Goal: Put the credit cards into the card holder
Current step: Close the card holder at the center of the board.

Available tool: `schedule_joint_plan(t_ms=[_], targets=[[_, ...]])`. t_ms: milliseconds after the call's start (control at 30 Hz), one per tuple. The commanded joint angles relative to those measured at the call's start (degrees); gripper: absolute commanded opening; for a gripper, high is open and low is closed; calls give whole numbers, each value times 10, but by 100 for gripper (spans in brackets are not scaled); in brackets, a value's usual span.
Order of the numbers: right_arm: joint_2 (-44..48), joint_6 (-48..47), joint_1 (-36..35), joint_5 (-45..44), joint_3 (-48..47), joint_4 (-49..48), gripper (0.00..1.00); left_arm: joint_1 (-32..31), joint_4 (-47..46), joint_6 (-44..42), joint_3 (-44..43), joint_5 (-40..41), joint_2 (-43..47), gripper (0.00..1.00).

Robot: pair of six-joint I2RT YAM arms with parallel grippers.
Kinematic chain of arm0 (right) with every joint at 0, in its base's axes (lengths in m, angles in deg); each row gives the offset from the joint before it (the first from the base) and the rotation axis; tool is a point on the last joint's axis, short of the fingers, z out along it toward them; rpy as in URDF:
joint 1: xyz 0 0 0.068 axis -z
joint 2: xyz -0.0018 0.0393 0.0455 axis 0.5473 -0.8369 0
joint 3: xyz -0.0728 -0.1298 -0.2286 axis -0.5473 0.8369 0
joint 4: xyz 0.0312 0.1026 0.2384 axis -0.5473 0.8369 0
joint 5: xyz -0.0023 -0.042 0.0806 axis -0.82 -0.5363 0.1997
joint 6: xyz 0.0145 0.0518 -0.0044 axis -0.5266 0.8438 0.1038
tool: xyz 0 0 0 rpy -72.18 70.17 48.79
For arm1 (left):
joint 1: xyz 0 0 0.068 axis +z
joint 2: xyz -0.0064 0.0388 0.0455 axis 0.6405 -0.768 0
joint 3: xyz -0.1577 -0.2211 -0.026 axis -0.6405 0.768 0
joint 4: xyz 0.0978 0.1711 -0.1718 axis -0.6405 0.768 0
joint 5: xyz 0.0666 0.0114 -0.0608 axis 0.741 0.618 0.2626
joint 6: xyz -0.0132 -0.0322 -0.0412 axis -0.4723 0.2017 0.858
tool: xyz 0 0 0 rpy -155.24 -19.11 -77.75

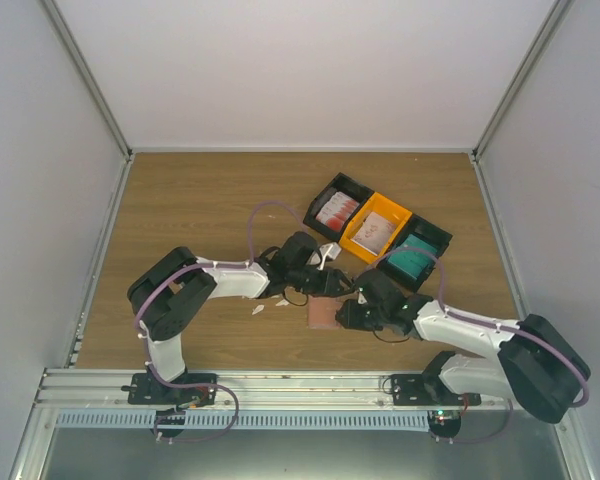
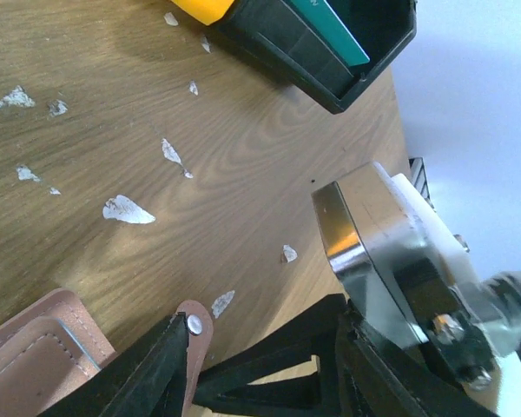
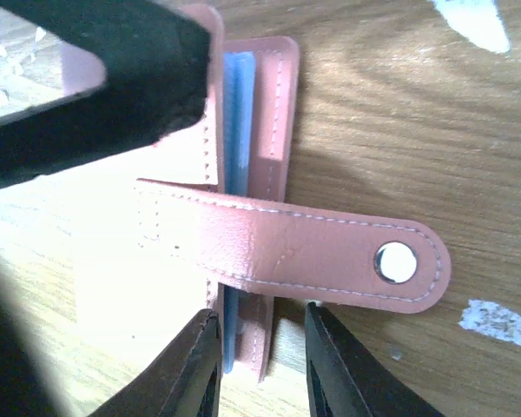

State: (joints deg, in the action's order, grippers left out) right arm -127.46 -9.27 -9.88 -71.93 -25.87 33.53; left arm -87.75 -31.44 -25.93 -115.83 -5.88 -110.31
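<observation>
The salmon-brown card holder [image 1: 323, 316] lies on the table between the two arms, its pale blue inside [image 3: 237, 113] showing at the edge. Its snap strap [image 3: 330, 248] sticks out past its edge. My right gripper [image 3: 260, 314] straddles the holder's near edge, with a gap still at one finger. My left gripper [image 2: 260, 317] is open, one finger [image 2: 148, 373] beside the strap's snap [image 2: 194, 325]. The credit cards sit in the bins: red-and-white [image 1: 335, 210], whitish-pink [image 1: 375, 230], teal [image 1: 415, 262]. Neither gripper holds a card.
The three bins stand in a diagonal row behind the holder: a black one [image 1: 348, 186], an orange one [image 1: 387, 205] and another black one [image 2: 330, 74]. Small white scraps [image 2: 126, 208] litter the wood. The left finger [image 3: 130, 52] hangs over the holder's cover.
</observation>
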Motion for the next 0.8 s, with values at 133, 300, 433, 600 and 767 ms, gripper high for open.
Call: schedule_joint_plan(t_ms=[133,300,433,600,767], targets=[[-4,9,-5,-43,-28,21,31,10,-14,-13,-11,21,18,52],[-39,-5,-5,-19,-38,2,33,14,31,-28,-5,81,73,60],[-61,-11,-5,-22,-50,5,33,18,97,-29,24,151,127,64],[-85,-20,-5,-26,-64,13,33,36,147,-28,90,170,173,66],[-107,-35,-5,-24,-74,21,33,48,135,-18,152,126,203,65]])
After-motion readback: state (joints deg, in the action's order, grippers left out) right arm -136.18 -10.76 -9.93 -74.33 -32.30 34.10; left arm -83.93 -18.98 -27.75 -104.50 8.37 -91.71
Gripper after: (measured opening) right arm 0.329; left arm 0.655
